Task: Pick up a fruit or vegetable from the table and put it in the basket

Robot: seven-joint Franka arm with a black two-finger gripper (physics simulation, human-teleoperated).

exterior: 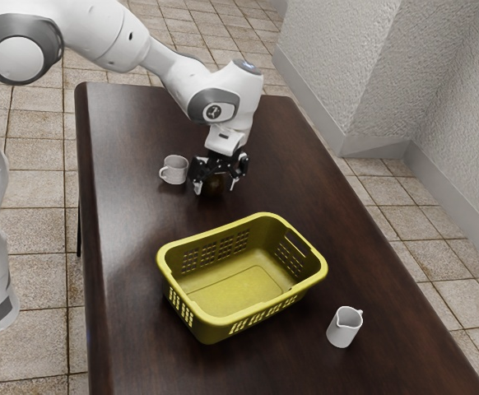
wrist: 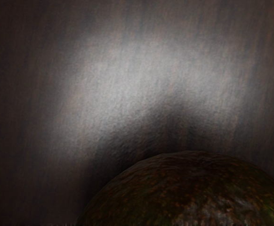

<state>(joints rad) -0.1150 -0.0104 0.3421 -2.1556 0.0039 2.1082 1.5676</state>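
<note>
A black mechanical hand [exterior: 215,187] is reaching low over the dark brown wooden desk [exterior: 128,280], around a round, rough-skinned, green-brown fruit, probably an avocado [wrist: 189,195]. The pictures are not showing clearly how far open the hand is or whether it is gripping the fruit. The pick-up seems to be in progress — the next move is calling for a secure hold, then a lift above the rim of the empty yellow plastic basket [exterior: 239,288]. A white cup [exterior: 174,170] is sitting just beside the hand, leaving little room there — the path basketward is lying open.
</note>
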